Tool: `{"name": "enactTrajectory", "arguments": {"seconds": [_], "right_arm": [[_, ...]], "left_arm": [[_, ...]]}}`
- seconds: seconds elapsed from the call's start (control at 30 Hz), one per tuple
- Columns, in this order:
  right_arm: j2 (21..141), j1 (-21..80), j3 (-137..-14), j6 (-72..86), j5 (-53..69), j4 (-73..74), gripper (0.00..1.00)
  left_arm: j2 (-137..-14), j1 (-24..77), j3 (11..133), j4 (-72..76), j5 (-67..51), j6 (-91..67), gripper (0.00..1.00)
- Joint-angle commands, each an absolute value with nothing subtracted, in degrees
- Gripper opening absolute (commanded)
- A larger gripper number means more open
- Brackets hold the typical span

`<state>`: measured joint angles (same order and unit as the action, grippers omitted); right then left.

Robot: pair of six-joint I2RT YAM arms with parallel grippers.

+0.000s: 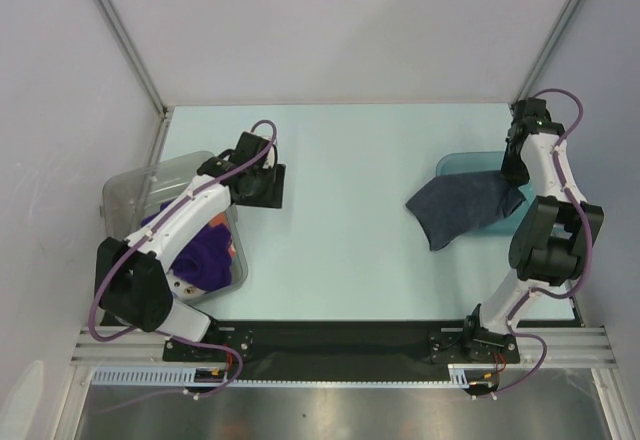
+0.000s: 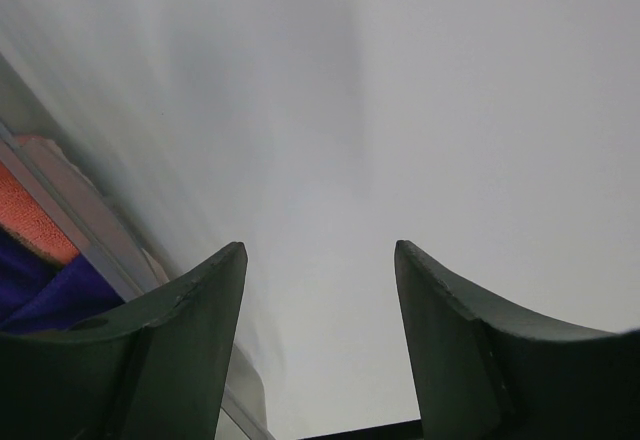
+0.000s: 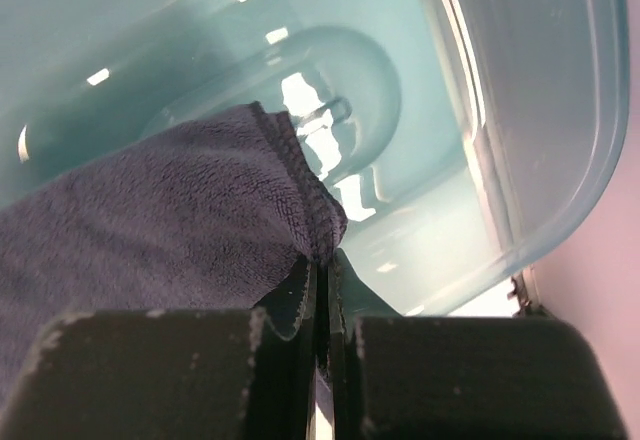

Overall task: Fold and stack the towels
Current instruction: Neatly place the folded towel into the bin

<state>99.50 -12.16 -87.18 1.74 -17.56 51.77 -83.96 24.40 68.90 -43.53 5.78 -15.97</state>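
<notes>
Grip by one corner lets the clenched right gripper (image 3: pixel 323 275) lay the navy towel (image 3: pixel 150 220) over the teal tray (image 3: pixel 545 90), apparently for stacking; the left gripper (image 2: pixel 320 280) hangs spread, empty.

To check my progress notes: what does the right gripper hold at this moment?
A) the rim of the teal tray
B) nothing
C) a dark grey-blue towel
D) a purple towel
C: the right gripper is shut on a corner of the dark towel, with the teal tray behind it.
</notes>
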Motion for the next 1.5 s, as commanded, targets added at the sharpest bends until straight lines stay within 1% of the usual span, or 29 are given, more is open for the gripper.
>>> {"name": "enactTrajectory", "arguments": {"seconds": [0.0,0.2,0.77,1.17,1.27,1.3,1.4,1.47], "right_arm": [[102.0,-15.5,-91.2,-1.2,-19.9,48.5,0.0],[103.8,-19.9,-91.0,-2.0,-18.2,45.0,0.0],[109.7,-25.6,-93.1,-2.6,-15.9,38.0,0.0],[113.4,-26.8,-94.6,-2.9,-15.3,35.2,0.02],[113.6,-27.2,-95.4,-2.5,-16.3,35.9,0.12],[113.2,-27.2,-96.0,-2.1,-16.8,36.9,0.2],[112.1,-27.2,-97.2,-0.3,-19.7,40.1,0.36],[111.0,-27.1,-98.3,1.0,-21.4,41.5,0.4]], "left_arm": [[-83.8,23.9,71.7,-44.1,3.4,-15.0,0.67],[-84.1,23.9,75.8,-46.6,4.9,-14.3,0.68],[-88.9,24.0,84.5,-48.5,4.0,-14.1,0.69],[-92.3,24.1,87.4,-48.3,4.7,-14.0,0.69],[-92.6,24.1,88.0,-48.5,5.8,-13.9,0.69],[-92.6,24.1,88.3,-49.0,6.0,-13.8,0.69],[-92.4,24.1,88.9,-49.4,6.2,-14.1,0.69],[-91.7,24.1,88.9,-49.5,6.9,-14.1,0.69]]}}
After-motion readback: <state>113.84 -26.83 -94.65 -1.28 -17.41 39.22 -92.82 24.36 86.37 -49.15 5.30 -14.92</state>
